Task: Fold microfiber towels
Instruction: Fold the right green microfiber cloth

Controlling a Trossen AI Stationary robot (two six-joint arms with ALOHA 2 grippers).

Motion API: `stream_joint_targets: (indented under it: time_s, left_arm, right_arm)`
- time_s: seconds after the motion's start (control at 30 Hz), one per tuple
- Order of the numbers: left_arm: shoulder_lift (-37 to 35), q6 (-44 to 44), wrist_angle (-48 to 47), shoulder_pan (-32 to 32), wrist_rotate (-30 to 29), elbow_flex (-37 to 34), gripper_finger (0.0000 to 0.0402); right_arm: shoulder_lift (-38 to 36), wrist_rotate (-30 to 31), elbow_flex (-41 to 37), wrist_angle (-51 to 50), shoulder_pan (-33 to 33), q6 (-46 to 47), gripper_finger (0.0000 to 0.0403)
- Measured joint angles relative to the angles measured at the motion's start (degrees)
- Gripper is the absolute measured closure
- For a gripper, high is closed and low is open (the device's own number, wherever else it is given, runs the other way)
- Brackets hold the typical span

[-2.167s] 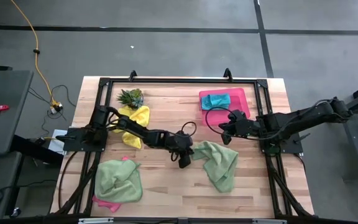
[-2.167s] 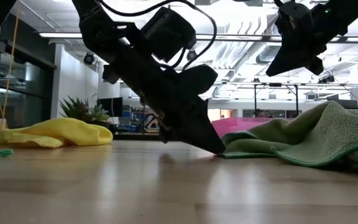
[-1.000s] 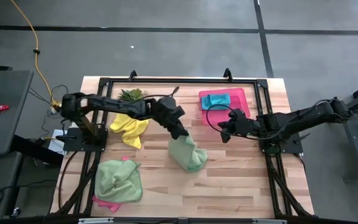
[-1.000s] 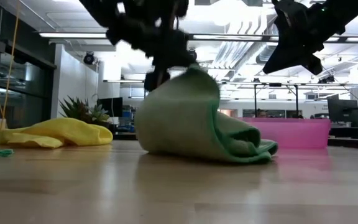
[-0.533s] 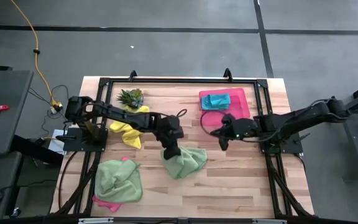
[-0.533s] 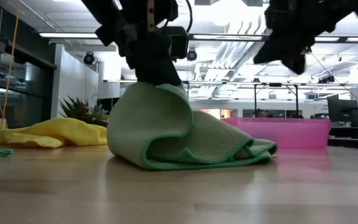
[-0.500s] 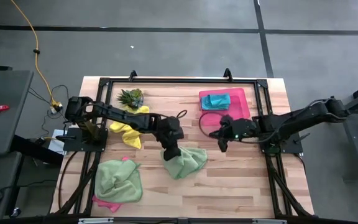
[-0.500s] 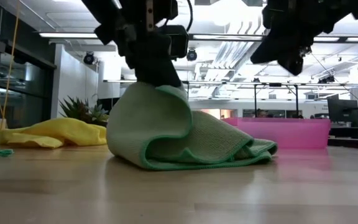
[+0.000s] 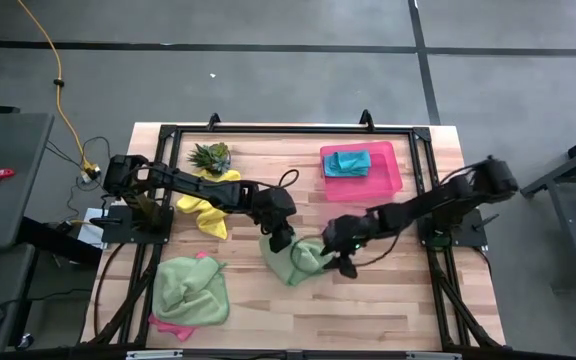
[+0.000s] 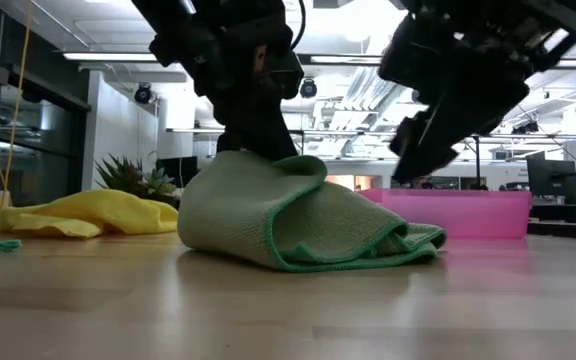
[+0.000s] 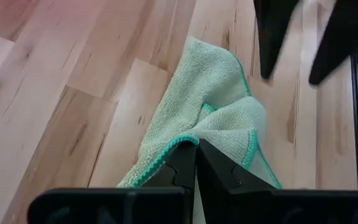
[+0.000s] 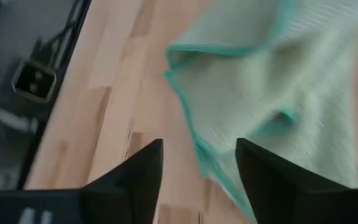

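A light green microfiber towel [image 9: 296, 260] lies in a crumpled heap on the table's middle. My left gripper [image 9: 280, 240] is shut on it at its left, far side, seen also in the low view [image 10: 258, 135]. My right gripper [image 9: 346, 264] hovers open just right of the heap, slanting down, its fingers [image 12: 146, 167] apart over the towel's teal-hemmed edge [image 12: 191, 134] without touching it. The yellow towel [image 9: 211, 198] lies at the far left. Another light green towel [image 9: 190, 288] lies on a pink one [image 9: 168, 325] at the near left. A teal towel [image 9: 348, 160] sits in the pink tray [image 9: 388, 172]. My left gripper pinches the towel's hemmed edge [image 11: 180, 144] between its two shut fingers, coming from above and slanting toward the table's right. The pinched part [image 10: 253, 158] stands raised as the heap's top. The remainder of the towel rests slack on the table.
A small spiky plant [image 9: 210, 155] stands at the far left beside the yellow towel. A black frame [image 9: 268, 130] runs round the table top. Bare wood shows along the near middle and near right.
My left gripper has risen, then come partway down and toward the near edge with the green towel. The towel hung below it and now lies heaped on the table. My right gripper has swung down and toward the table's left, to the towel, and its fingers now stand apart.
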Motion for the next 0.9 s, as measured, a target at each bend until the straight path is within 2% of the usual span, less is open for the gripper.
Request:
stream_joint_targets:
  time_s: [0.17, 0.4, 0.7, 0.9]
  left_arm:
    - [0.0, 0.0, -0.6, 0.0, -0.1, 0.0, 0.0401]
    - [0.0, 0.0, -0.6, -0.2, -0.8, 0.0, 0.0401]
    - [0.0, 1.8, -1.1, -0.3, 1.0, 0.0, 0.0401]
    - [0.0, 4.1, -1.2, -0.8, 1.0, 0.0, 0.0401]
  right_arm:
    - [9.1, 0.1, 8.6, -0.9, 2.4, -9.9, 0.0191]
    - [18.5, -1.0, 18.5, -3.7, 4.0, -15.0, 0.019]
    - [26.3, -0.7, 25.4, -3.6, 5.2, -11.2, 0.019]
    - [26.4, 4.1, 26.0, -4.2, 5.2, -10.2, 0.0197]
